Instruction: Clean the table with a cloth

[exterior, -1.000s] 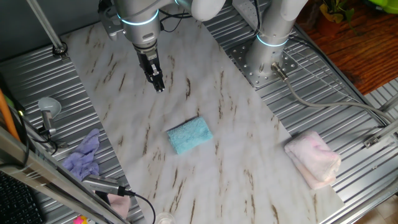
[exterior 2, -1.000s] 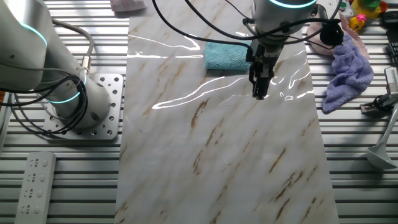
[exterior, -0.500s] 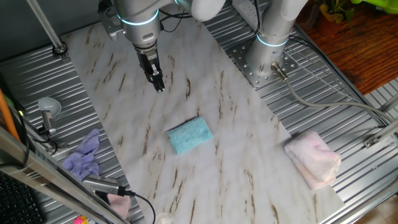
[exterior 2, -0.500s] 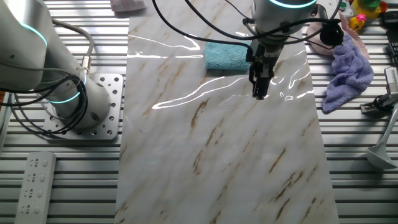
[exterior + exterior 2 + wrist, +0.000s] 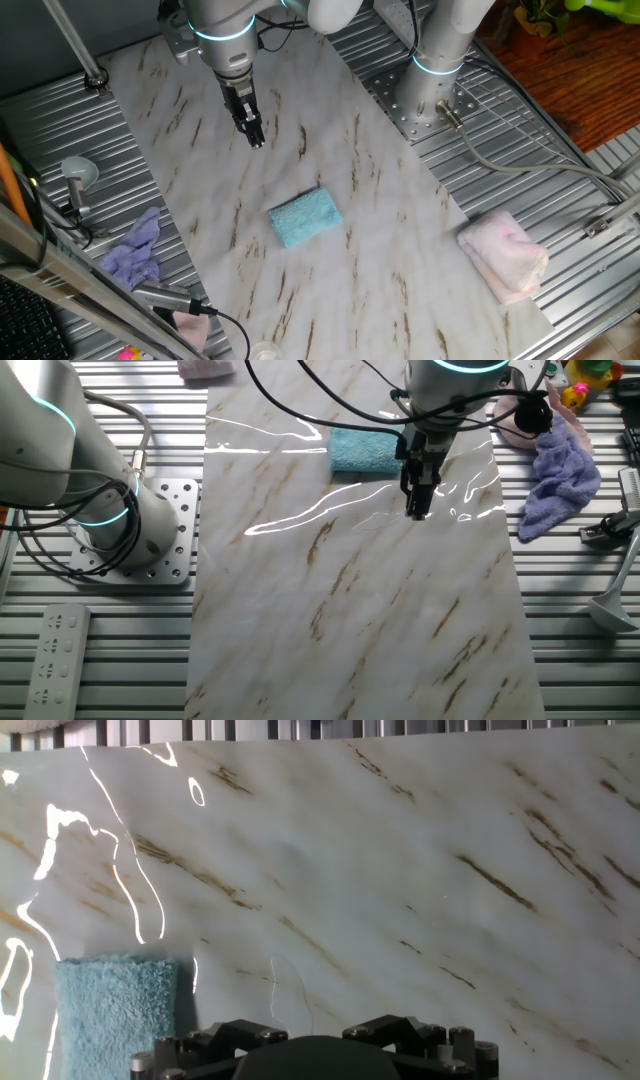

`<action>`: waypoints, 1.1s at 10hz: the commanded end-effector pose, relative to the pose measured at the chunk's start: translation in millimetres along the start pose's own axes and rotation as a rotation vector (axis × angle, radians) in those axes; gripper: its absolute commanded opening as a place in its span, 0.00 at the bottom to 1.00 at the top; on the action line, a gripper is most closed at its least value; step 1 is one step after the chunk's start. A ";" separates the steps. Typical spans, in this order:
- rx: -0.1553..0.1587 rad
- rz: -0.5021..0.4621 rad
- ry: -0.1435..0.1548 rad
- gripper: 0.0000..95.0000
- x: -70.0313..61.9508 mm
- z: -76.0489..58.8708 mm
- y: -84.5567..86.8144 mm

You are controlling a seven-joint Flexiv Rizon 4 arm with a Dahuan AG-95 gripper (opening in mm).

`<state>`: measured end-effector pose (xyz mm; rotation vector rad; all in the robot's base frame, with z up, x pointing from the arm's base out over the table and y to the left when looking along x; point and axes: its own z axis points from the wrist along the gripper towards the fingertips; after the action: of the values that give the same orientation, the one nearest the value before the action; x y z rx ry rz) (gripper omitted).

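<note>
The turquoise cloth lies flat near the middle of the marble table. My gripper hangs fingers-down well above the bare slab, apart from the cloth and up-left of it. Its fingers are wide open and hold nothing. In the other fixed view the gripper is just in front and to the right of the cloth on the table. The hand view shows the cloth at lower left on the table. Both gripper fingers show at the bottom edge, and the fingertips are out of frame.
A pale pink towel lies at the slab's right end. A lavender rag lies on the ribbed metal to the left, and also shows in the other fixed view. A second arm's base stands beside the slab. A remote lies on the metal.
</note>
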<state>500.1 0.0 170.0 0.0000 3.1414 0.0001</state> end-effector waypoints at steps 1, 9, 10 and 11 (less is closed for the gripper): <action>-0.042 -0.046 -0.034 0.00 0.1 0.0 0.0; -0.030 -0.046 -0.032 0.00 0.1 0.0 0.0; -0.030 -0.046 -0.032 0.00 0.1 0.1 0.0; -0.029 -0.045 -0.031 0.00 0.1 0.1 0.0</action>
<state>499.8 -0.1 170.0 -0.0715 3.1084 0.0463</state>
